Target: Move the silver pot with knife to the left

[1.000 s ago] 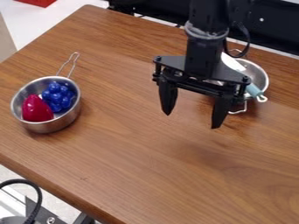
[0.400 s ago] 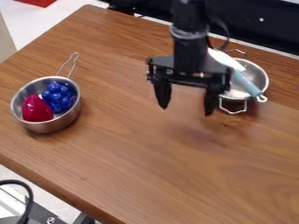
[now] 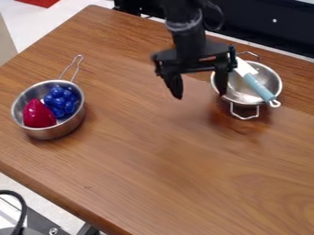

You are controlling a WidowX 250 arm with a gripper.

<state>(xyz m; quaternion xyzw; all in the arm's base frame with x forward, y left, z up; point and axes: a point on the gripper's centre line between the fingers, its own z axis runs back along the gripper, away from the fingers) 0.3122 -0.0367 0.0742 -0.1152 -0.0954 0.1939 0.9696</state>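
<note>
The round silver metal pot [image 3: 242,95] sits to one side of the hand [image 3: 200,95], its rim close by the nearer finger, and has kept its place through the earlier frames. The toy knife with a pale blue handle and white blade [image 3: 259,87] lies slantwise across the pot, its handle end reaching over the rim on the side away from the hand.

What has changed is the hand: it has drawn back toward the far edge of the brown wooden tabletop [image 3: 153,160] and turned a little, so the pot, half hidden behind the arm at first, now shows almost whole. The hand is released, its fingers spread with nothing between them. One finger overlaps the pot's near rim in view; whether they touch, I can't tell.

Well apart, on the hand's other side, stands a silver pan with a long wire handle [image 3: 51,133], holding a shiny red toy piece [image 3: 38,114] and a bunch of blue toy grapes [image 3: 60,101].

For the task, this looks like lining up; the pot seems still to need gripping and shifting left, with the knife kept aboard.
</note>
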